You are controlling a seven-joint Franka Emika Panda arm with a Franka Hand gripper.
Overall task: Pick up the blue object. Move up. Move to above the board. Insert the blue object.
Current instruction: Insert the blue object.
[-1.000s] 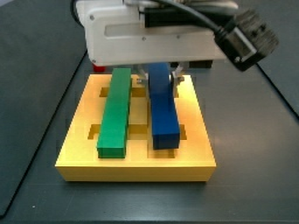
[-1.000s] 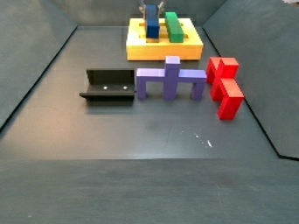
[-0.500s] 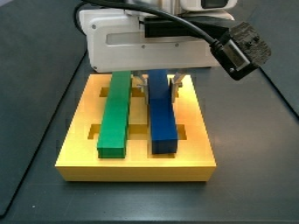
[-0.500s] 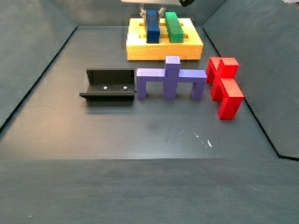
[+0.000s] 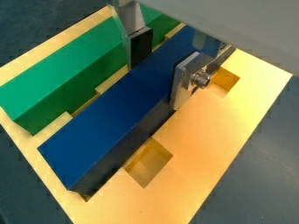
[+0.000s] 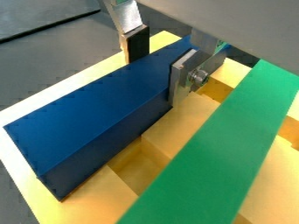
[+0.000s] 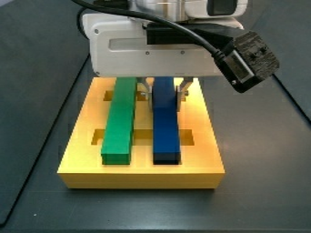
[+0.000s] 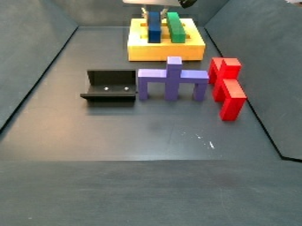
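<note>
The blue object (image 7: 168,132) is a long navy bar lying flat in a lengthwise groove of the yellow board (image 7: 140,175), parallel to a green bar (image 7: 119,118) in the neighbouring groove. My gripper (image 7: 166,91) stands over the bar's middle, its two fingers on either side of the bar and closed on it. Both wrist views show the bar (image 5: 105,122) (image 6: 82,131) between the dark pad and the silver finger (image 5: 187,79) of the gripper (image 5: 163,66) (image 6: 160,63). In a side view the board (image 8: 165,51) sits at the far end of the floor.
A lavender pronged piece (image 8: 174,81), a red stepped piece (image 8: 227,86) and the dark fixture (image 8: 109,87) stand on the grey floor in front of the board. Orange recesses (image 5: 149,162) open in the board beside the bar.
The blue bar was tilted with its far end raised; it has come down and now lies level in the groove. My gripper has lowered with it.
</note>
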